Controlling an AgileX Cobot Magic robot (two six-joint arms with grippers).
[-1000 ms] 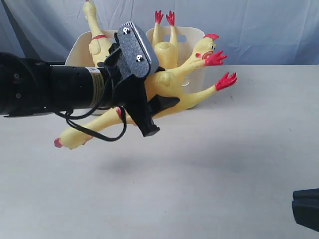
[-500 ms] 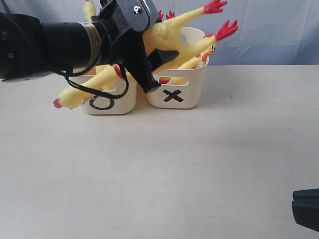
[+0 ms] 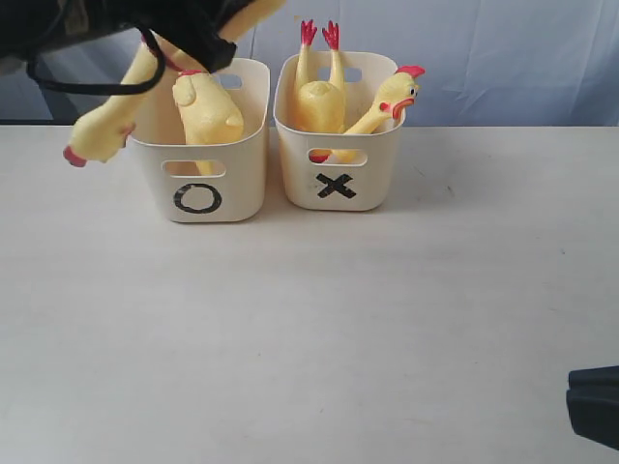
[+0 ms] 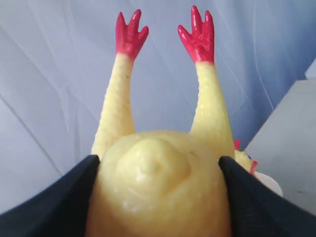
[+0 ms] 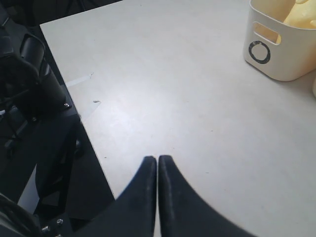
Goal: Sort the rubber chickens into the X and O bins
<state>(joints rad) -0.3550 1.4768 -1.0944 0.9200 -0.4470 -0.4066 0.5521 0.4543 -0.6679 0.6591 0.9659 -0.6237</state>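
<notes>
Exterior:
- left arm (image 3: 87,19) cut off by top edge
- held chicken (image 3: 106,126) hangs from it, head down, just left of O bin (image 3: 198,198), clear of table (image 3: 309,319)
- second chicken (image 3: 208,111) in O bin
- third chicken (image 3: 319,101) in X bin (image 3: 337,188), feet up
- right gripper (image 3: 585,391) low at right edge

Left wrist:
- I log left gripper (image 4: 158,212) spread wide, fingers (image 4: 49,202) clamped on held chicken's body, its red feet pointing away

Right wrist:
- I log right gripper closed, holding nothing, over table, well apart from O bin
</notes>
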